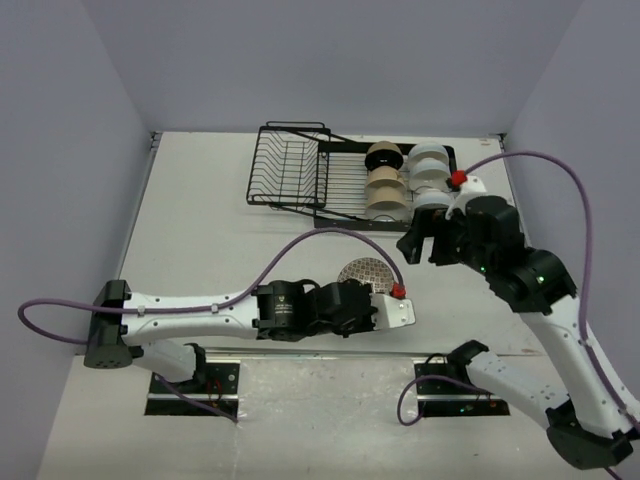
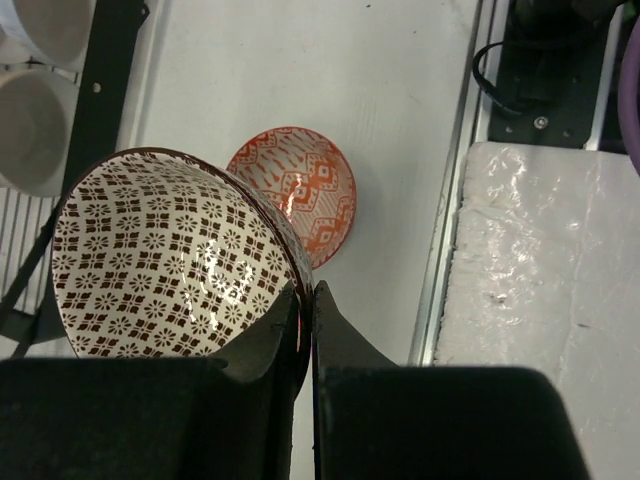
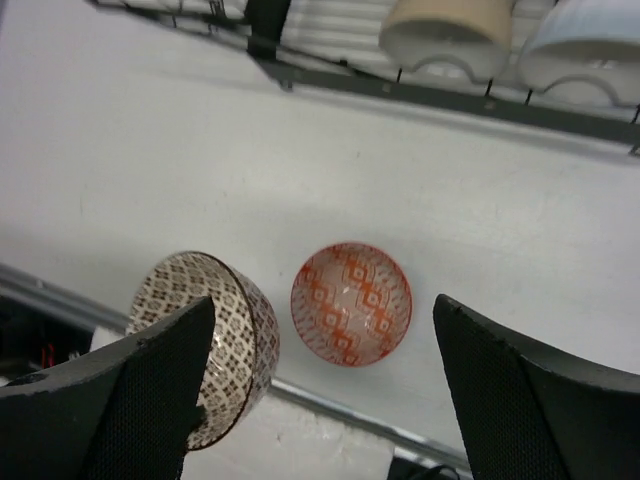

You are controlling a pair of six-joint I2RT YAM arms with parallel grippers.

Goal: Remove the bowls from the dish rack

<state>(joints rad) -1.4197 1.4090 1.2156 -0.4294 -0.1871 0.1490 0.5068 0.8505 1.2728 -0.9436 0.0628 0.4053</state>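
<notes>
Left claw [image 2: 305, 297] pinches rim of brown bowl [image 2: 170, 260].

The brown-patterned bowl [image 2: 170, 260] in my left fingers [image 2: 345, 335] is glazed ceramic, glossy with glare, and so is the orange bowl [image 2: 300, 190]. My fingers look matt black plastic. The table [image 2: 300, 60] is matt white, the dish rack [image 1: 290, 165] black wire.
</notes>
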